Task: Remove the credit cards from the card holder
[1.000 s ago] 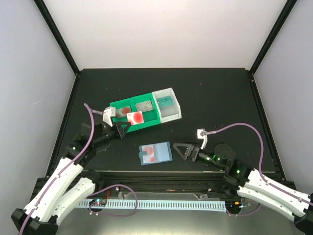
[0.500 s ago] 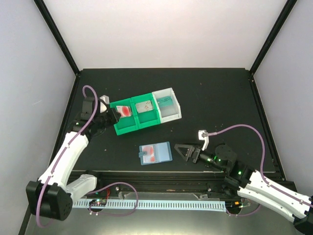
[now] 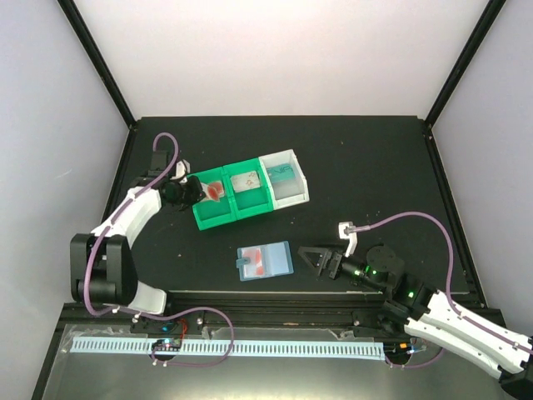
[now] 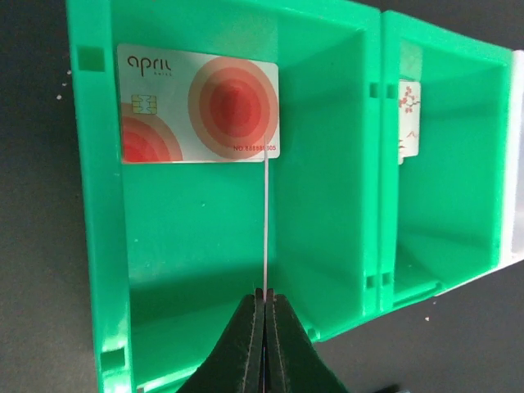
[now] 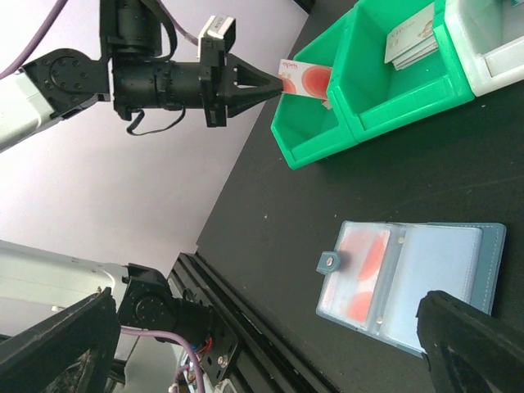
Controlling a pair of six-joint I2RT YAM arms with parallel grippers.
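From the top: seeing the card holder (image 3: 279, 258) lying flat just ahead of the right pincer (image 3: 306, 257), with a red-marked card (image 3: 259, 264) tucked inside. From the left wrist: squeezing shut with the left pincer (image 4: 264, 296) on a thin card (image 4: 266, 221), edge-on, above the green bin (image 4: 327, 205). From the right wrist: gaping wide with the card holder just ahead, likely needing a soft pinch on the open edge of that light, stiff, slippery red-marked card.

A green two-compartment bin (image 3: 218, 218) is sitting on a black tabletop (image 3: 375, 167), one end touching a white bin (image 3: 293, 194) (both angled slightly); pale walls (image 3: 291, 58) are surrounding them.
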